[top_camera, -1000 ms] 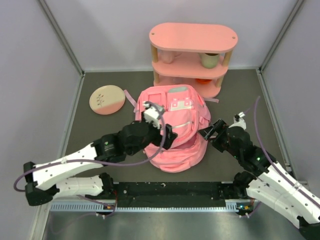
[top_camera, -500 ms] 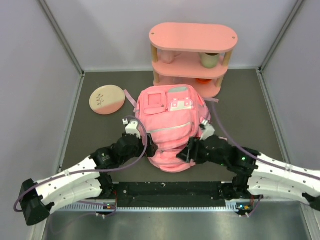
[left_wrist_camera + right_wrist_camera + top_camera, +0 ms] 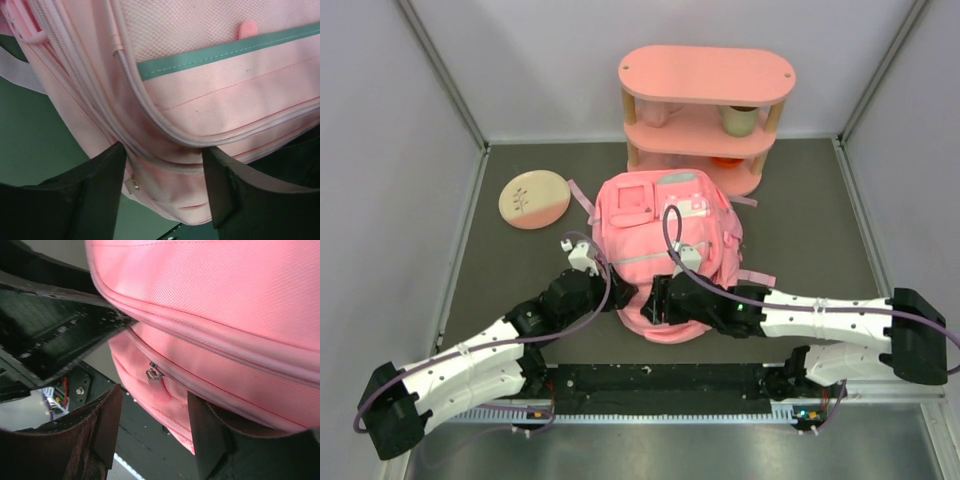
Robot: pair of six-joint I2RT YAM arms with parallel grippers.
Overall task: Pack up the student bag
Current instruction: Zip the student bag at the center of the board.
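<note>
The student bag, a big pink backpack, lies flat in the middle of the table with its bottom end towards the arms. Both grippers meet at that near end. My left gripper stands open there, and the bag's lower corner with a small zip pull bulges between its black fingers. From the right, my right gripper reaches in, also open. A fold of the bag sits in its gap, just under a metal zip pull.
A pink three-tier shelf stands behind the bag, with a beige cup on its middle tier. A round flat disc lies at the back left. Grey walls close in both sides. The black base rail runs just below the bag.
My left gripper has pulled back from the top of the bag to its near edge. My right arm has swung left across the front to the bag's bottom, its jaws narrowing.
</note>
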